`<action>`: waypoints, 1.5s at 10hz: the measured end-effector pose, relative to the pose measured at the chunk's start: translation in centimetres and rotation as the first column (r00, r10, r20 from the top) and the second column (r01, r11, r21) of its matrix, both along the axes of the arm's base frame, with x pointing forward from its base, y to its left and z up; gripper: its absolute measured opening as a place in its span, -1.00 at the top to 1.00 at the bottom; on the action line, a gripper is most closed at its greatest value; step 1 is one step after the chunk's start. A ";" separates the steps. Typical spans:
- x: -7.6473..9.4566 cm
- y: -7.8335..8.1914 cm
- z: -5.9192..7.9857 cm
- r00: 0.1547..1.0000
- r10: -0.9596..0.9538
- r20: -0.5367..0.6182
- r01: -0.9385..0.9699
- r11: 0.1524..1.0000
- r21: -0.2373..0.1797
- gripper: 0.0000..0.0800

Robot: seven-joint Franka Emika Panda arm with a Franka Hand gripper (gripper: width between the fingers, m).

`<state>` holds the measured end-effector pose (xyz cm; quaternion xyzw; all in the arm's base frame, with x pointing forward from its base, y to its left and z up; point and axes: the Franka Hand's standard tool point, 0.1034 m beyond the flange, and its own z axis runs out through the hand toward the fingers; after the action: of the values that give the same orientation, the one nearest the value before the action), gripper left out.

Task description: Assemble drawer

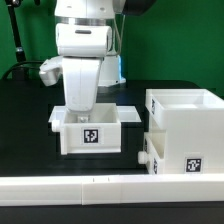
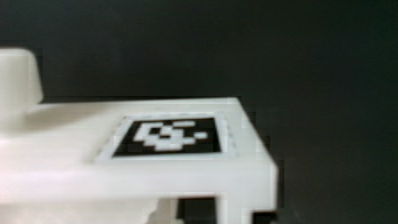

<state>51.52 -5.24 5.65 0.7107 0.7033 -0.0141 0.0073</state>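
Work surface is a flat black tabletop (image 1: 25, 110), matte. A low white border wall (image 1: 60, 187) runs along its near edge in the exterior view. Behind the table: green backdrop (image 1: 20, 25) w/ a dark cable hanging down on the exterior view's left.

Small white plastic drawer tray (image 1: 90, 127), open-top, is approx mid-frame, black-and-white square tag on its front face. The white robot arm's two-finger gripper (image 1: 80, 108) reaches down into/over it from above; fingertips are hidden behind the tray wall, so can't tell if pincer is clenched or released.

Tall white plastic box housing (image 1: 188, 125) stands on the exterior view's right, just beside the tray, tag low on its front. Another white part pokes out at its lower left side.

Wrist view: blurry white plastic surface w/ a tag (image 2: 173, 136) against black table.
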 end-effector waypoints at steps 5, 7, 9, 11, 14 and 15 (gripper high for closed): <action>2.5 3.1 0.0 0.999 0.047 0.015 -0.047 0.999 -0.001 0.89; 2.4 2.7 -0.1 0.999 0.045 0.013 -0.045 0.999 -0.001 0.89; 2.5 3.5 0.0 0.999 0.038 0.016 -0.038 0.999 0.002 0.89; 2.8 4.7 0.2 0.999 0.041 0.024 -0.042 0.999 0.008 0.89; 2.6 5.1 0.0 0.999 0.034 0.014 -0.034 0.999 0.012 0.89; 2.6 5.2 -0.1 0.999 0.031 0.013 -0.031 0.999 0.012 0.89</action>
<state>54.07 -0.05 5.55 0.6997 0.7143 -0.0051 0.0075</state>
